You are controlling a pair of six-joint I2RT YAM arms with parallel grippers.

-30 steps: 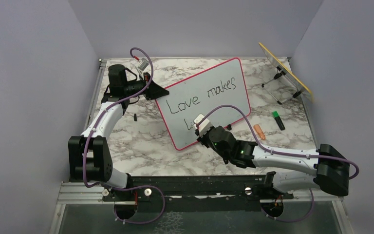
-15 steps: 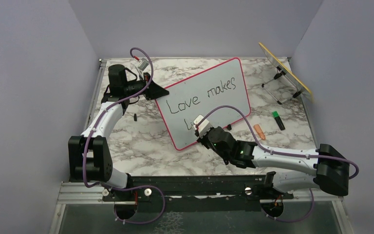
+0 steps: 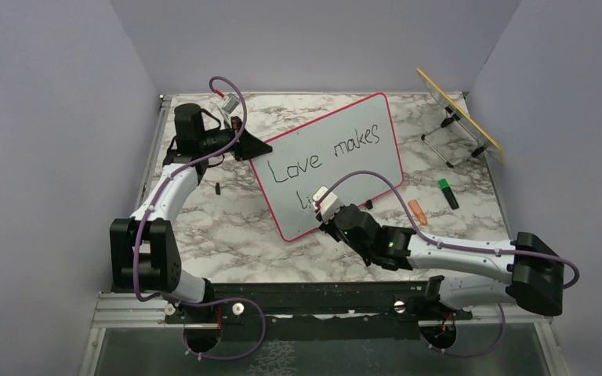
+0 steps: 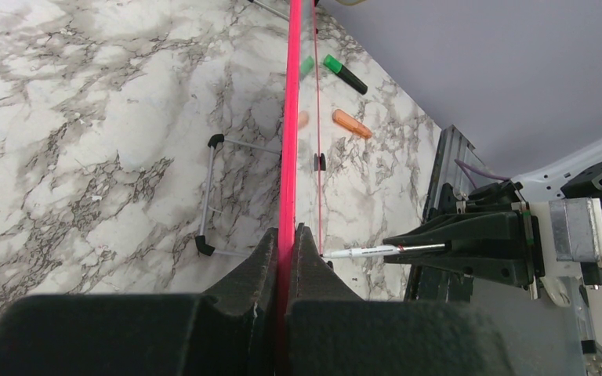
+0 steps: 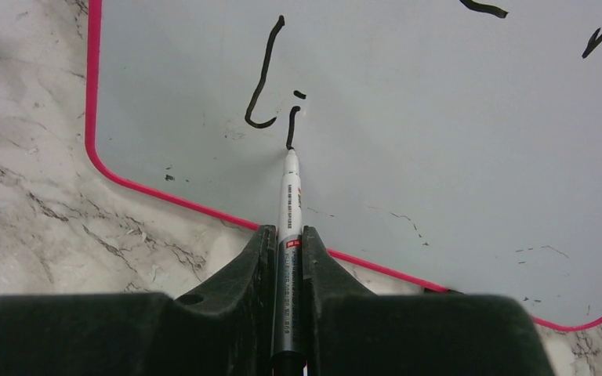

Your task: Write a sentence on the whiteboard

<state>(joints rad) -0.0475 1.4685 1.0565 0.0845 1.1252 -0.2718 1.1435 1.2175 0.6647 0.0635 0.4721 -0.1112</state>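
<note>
Black sentence stood at "li" mid-frame; right gripper pinched marker, left gripper clamped whiteboard edge; "f" looked next.

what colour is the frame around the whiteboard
Pink-red, running all round the whiteboard; it shows clearest in the right wrist view.

sentence: in the top view the right gripper covers the second line past its first strokes; in the right wrist view the top edge cuts the upper line down to stray strokes.
marker: rear barrel buried between the fingers; barrel print too small to read.
whiteboard: edge-on in the left wrist view, writing face unseen; near end hidden inside the left gripper.
orange object: too small to identify.
small black object: too small to identify.
yellow-edged panel: face cannot be made out.
</note>
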